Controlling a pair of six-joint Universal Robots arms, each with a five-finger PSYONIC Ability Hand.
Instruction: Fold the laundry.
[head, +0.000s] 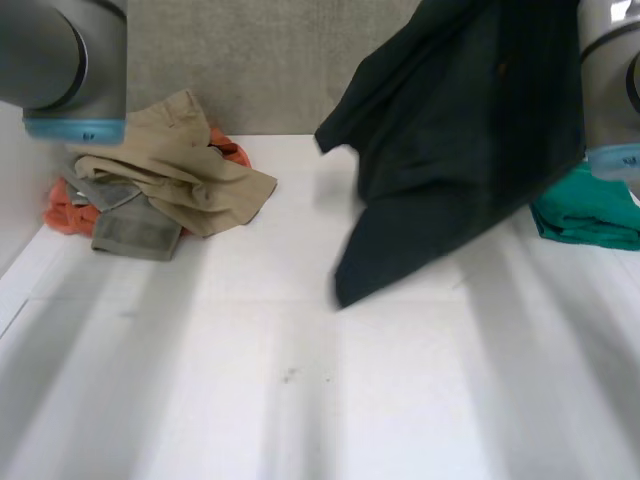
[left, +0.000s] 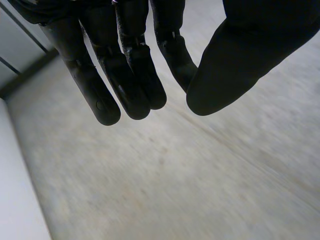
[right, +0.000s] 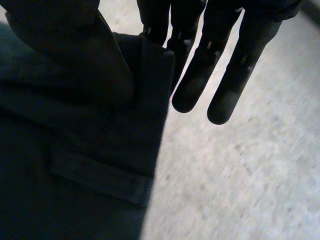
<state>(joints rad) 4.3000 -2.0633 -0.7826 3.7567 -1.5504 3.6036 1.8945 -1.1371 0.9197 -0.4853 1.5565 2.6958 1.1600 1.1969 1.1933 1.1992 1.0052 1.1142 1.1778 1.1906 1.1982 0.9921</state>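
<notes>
Laundry hangs from my right hand (right: 227, 75): a dark garment (head: 460, 150) held up over the white table (head: 300, 390), its lowest corner dangling toward the middle. My thumb pinches the fabric near a hemmed edge, while the other fingers (right: 192, 85) stick out straight beside it. My left hand (left: 125, 80) is nearly closed and holds nothing. Tan trousers (head: 190, 170), an orange piece (head: 62, 215) and a grey cloth (head: 135, 232) lie piled at the table's far left. A green cloth (head: 590, 210) lies at the far right.
</notes>
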